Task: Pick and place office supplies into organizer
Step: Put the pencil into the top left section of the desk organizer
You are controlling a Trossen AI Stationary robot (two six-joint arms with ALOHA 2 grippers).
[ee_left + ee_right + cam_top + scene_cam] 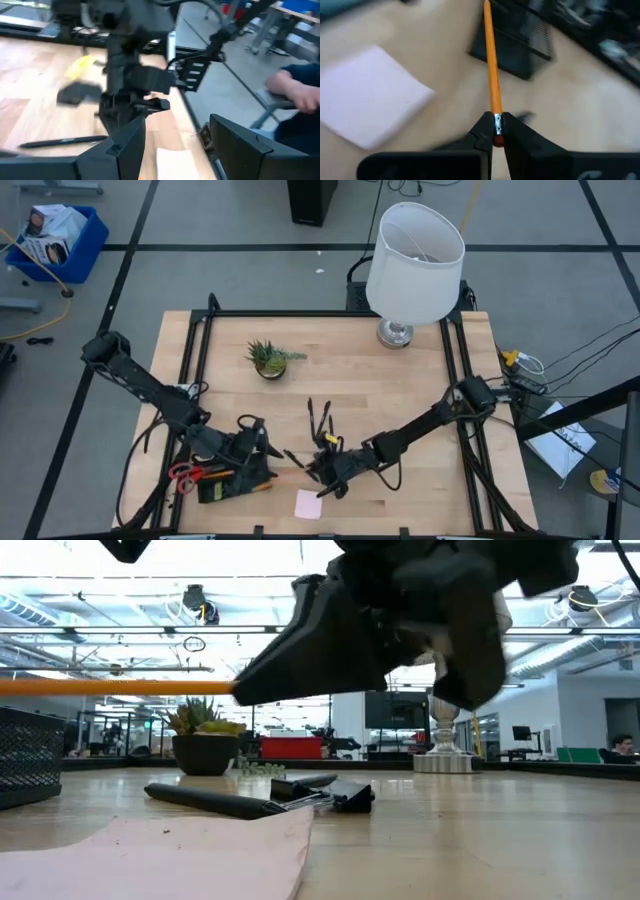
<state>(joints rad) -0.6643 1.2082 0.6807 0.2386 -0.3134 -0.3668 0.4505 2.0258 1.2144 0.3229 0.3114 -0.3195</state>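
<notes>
The right gripper [496,131], low over the front of the light wooden counter [400,395], is clenched on the eraser end of a long orange pencil [491,70], whose tip points toward the black mesh rectangular organizer [228,483] at the counter's front-left, with the pale pink square sticky-note pad [308,504] lying just beside it. The left gripper [262,450] hovers over the organizer's near end with its fingers spread and nothing between them, red-handled scissors [184,474] lying at the organizer's far side. Thin black pens [320,418] lie mid-counter, well apart from the small potted green plant [268,359] and white-shaded lamp [414,262] at the back.
</notes>
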